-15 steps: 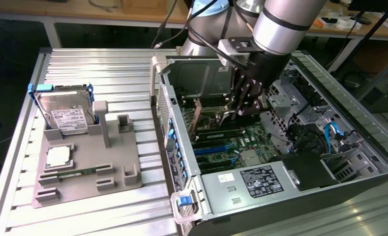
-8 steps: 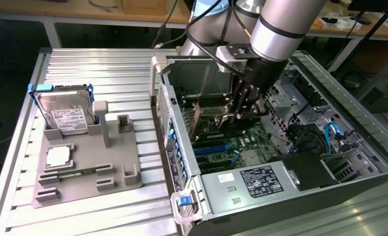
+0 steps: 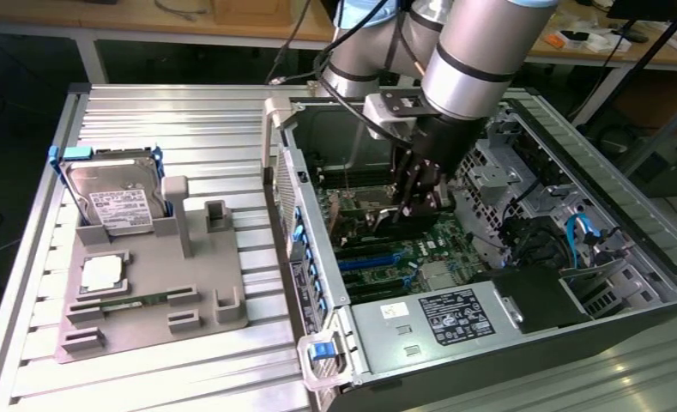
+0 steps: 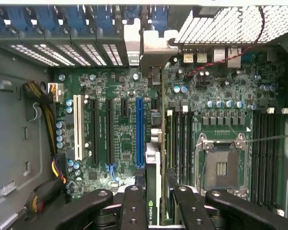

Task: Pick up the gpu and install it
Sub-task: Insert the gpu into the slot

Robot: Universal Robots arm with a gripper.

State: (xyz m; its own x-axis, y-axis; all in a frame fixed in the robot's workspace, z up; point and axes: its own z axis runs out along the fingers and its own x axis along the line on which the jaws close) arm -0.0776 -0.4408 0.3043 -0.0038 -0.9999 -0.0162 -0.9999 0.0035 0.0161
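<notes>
The hand (image 4: 157,207) grips the gpu (image 4: 154,167) edge-on, bracket (image 4: 156,52) toward the rear slot covers (image 4: 62,52), likely so its connector faces the motherboard (image 4: 110,96). The card sits just beside the long blue slot (image 4: 139,129), inside the open case (image 3: 475,343).

Exterior view looks down on the whole case (image 3: 487,356); wrist view closely faces the shared motherboard (image 4: 120,143).
</notes>
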